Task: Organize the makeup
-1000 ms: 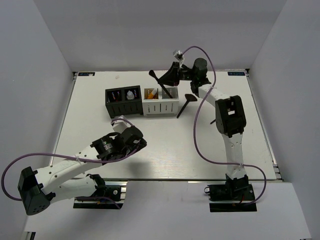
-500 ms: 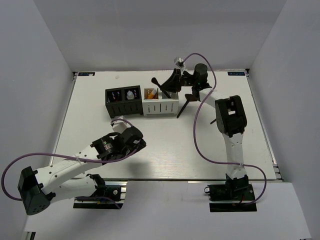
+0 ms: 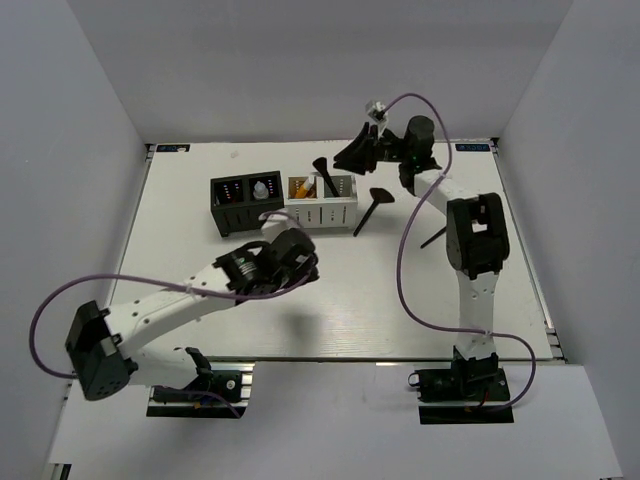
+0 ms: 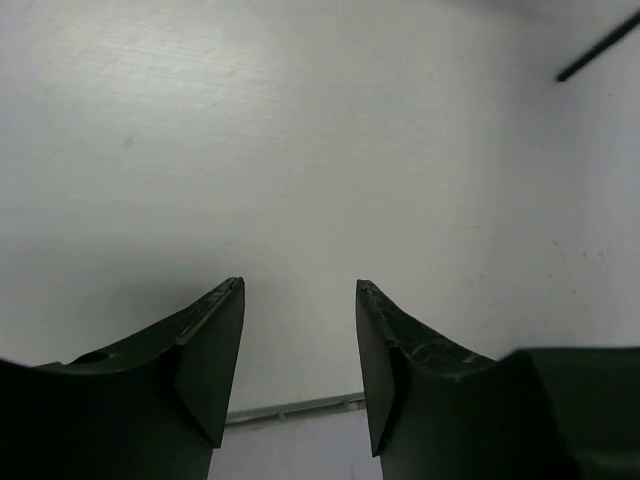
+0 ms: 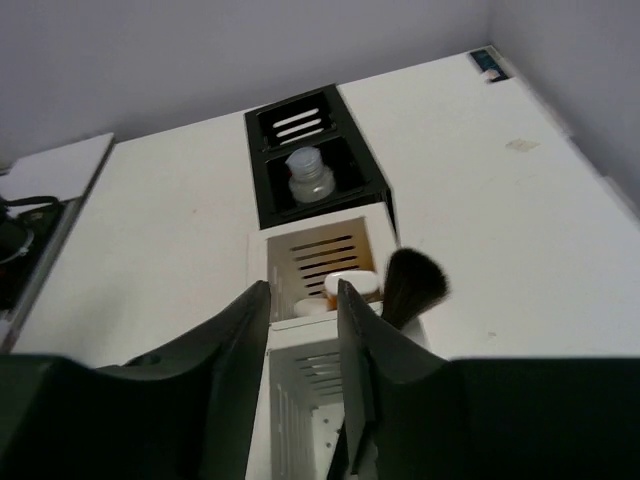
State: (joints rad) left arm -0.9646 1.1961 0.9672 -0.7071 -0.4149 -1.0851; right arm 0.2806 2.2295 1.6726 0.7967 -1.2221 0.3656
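A long black brush stands tilted in the right compartment of the white organizer; its bristle head shows just left of my right fingers. My right gripper hovers above that compartment, open, with nothing between its fingers. An orange white-capped tube and a white compact lie in the neighbouring compartment. The black organizer holds a small clear bottle and lip sticks. My left gripper is open over bare table.
A second black brush lies on the table just right of the white organizer. A thin black stick lies near the right arm. Grey walls enclose the table on three sides.
My right gripper opened and let go of the brush, which now stands in the white organizer; the gripper drew back to the right. My left arm swung right, toward the table's middle.
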